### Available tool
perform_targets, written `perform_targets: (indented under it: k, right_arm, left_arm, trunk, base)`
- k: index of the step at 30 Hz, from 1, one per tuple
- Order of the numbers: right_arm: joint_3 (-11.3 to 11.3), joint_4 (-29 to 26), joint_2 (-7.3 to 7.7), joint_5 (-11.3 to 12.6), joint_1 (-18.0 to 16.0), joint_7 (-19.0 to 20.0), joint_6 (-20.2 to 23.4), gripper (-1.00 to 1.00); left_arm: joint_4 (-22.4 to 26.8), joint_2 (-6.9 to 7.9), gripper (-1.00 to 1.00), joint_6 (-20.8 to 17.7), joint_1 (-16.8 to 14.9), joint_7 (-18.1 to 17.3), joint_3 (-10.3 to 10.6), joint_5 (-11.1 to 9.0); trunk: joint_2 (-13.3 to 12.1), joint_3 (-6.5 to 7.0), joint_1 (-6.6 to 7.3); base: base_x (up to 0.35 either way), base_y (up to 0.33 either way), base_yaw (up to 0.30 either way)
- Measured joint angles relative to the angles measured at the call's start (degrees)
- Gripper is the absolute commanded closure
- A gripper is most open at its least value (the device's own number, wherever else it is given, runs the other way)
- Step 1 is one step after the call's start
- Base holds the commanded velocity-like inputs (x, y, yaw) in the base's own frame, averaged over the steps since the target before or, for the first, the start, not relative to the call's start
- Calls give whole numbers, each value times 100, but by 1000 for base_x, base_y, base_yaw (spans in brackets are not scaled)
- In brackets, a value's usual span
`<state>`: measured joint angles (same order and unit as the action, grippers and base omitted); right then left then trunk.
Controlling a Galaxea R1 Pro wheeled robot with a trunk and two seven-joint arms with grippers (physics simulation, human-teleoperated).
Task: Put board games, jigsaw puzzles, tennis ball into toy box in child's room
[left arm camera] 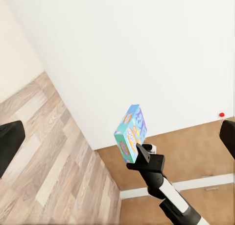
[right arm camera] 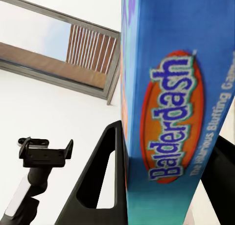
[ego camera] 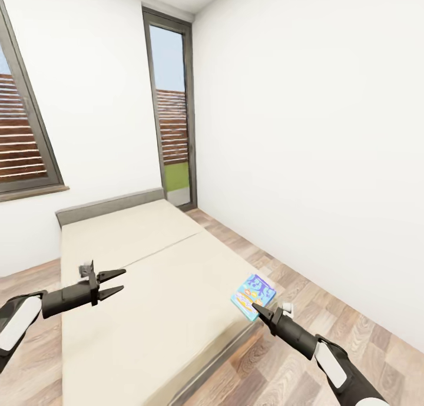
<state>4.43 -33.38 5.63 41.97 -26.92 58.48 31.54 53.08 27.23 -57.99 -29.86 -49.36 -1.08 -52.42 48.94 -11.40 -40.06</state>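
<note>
Currently one board game (ego camera: 254, 296), light blue flat cardboard box, rigid, likely light with slick print, clamped by one narrow edge in right gripper (ego camera: 257, 307) above bed (ego camera: 153, 288) corner; left gripper (ego camera: 118, 281) spread, empty; support its broad face.

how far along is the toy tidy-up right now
Early stage, by these views. In hand: the right claw is clamped on the light blue Balderdash game box, held up over the beige bed's corner. The left claw hangs open and holds nothing. Left: carrying the box to the toy bin.
</note>
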Motion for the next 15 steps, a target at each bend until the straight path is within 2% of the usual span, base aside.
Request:
perform_targets:
  k: [15]
  right_arm:
    - [8,39,0,0,0,7,-9,100]
  left_arm:
    - [0,0,-100,0,0,2,0,-2]
  trunk:
    - [-603,308,330]
  base:
    - [0,0,-280]
